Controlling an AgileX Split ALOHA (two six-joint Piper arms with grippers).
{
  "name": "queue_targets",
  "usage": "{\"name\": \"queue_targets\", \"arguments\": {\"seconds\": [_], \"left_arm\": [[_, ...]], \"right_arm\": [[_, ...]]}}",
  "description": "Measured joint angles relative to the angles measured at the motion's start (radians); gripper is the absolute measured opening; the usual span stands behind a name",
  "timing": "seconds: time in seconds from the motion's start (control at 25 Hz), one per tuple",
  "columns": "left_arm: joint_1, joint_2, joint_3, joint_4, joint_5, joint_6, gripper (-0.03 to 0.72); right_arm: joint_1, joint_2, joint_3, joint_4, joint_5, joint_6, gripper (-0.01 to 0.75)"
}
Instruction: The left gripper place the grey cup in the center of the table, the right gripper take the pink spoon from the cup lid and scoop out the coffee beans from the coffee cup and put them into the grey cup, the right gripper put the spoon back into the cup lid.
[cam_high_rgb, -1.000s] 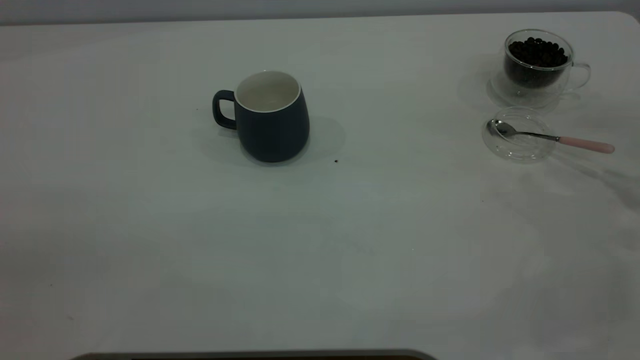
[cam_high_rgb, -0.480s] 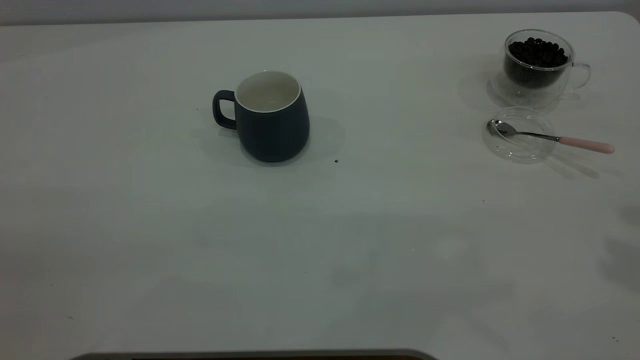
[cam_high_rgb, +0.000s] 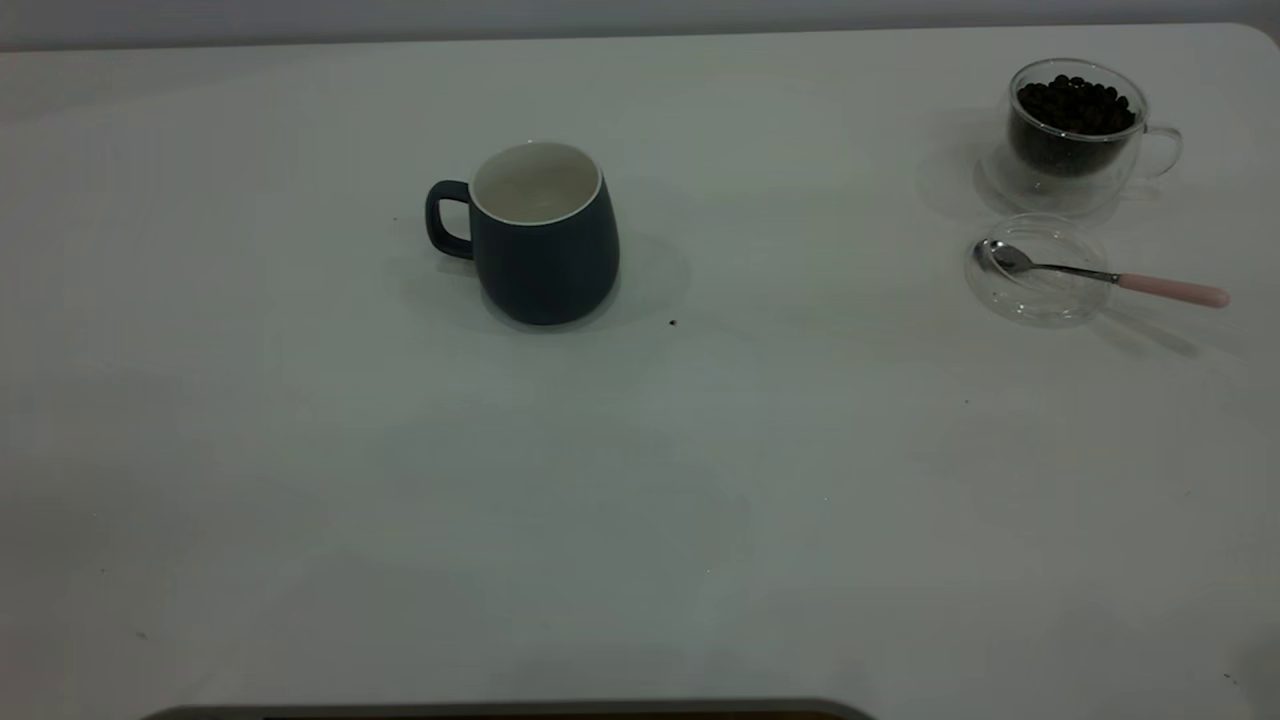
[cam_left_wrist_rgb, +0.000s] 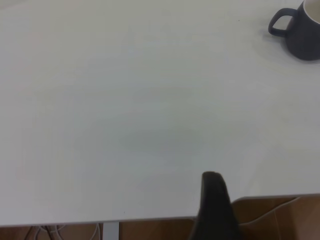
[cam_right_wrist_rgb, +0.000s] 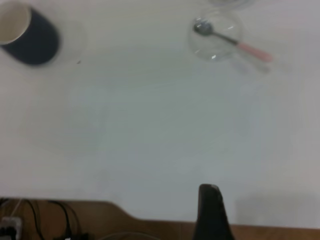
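- Grey cup (cam_high_rgb: 545, 235) stands upright, roughly mid-table (cam_high_rgb: 640, 480) though a bit toward the far edge and left of centre; handle points to the exterior view's left; inside looks white and bare, no beans visible
- Coffee cup (cam_high_rgb: 1078, 135) at far right corner, coffee beans (cam_high_rgb: 1076, 105) heaped near the rim
- Cup lid (cam_high_rgb: 1038, 268) just in front of the coffee cup; pink spoon (cam_high_rgb: 1100, 273) lies across it, bowl on the lid, pink handle sticking out past the lid's edge to the right
- Left gripper (cam_left_wrist_rgb: 215, 210) pulled back at the table's near edge, well apart from the grey cup; only 1 dark finger shows, holds nothing visible, can't tell how far apart the fingers are
- Right gripper (cam_right_wrist_rgb: 210, 212) also back at the near edge, well apart from spoon & lid; same, 1 finger seen, spread can't be told
- Progress, judged: cup placement looks done, or near enough; spoon sits in the lid and the right gripper is drawing away from it, so pickup, scooping, tipping & returning the spoon look all done
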Motion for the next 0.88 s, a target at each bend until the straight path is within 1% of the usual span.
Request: {"name": "queue_targets", "arguments": {"seconds": [0.2,0.36,0.52,0.64,0.88], "left_arm": [[0.000,0.000,0.000,0.000,0.000,0.000,0.588],[0.000,0.000,0.000,0.000,0.000,0.000,0.588],[0.000,0.000,0.000,0.000,0.000,0.000,0.588],[0.000,0.000,0.000,0.000,0.000,0.000,0.588],[0.000,0.000,0.000,0.000,0.000,0.000,0.588]], "right_arm": [[0.058,-0.248,0.075,-0.038,0.054,0.001,0.584],[0.065,-0.421,0.078,-0.079,0.062,0.002,0.584],[0.065,-0.562,0.101,-0.188,0.074,0.038,0.584],[0.065,-0.576,0.109,-0.239,0.085,0.122,0.584],[0.065,-0.577,0.132,-0.338,0.084,0.224,0.584]]}}
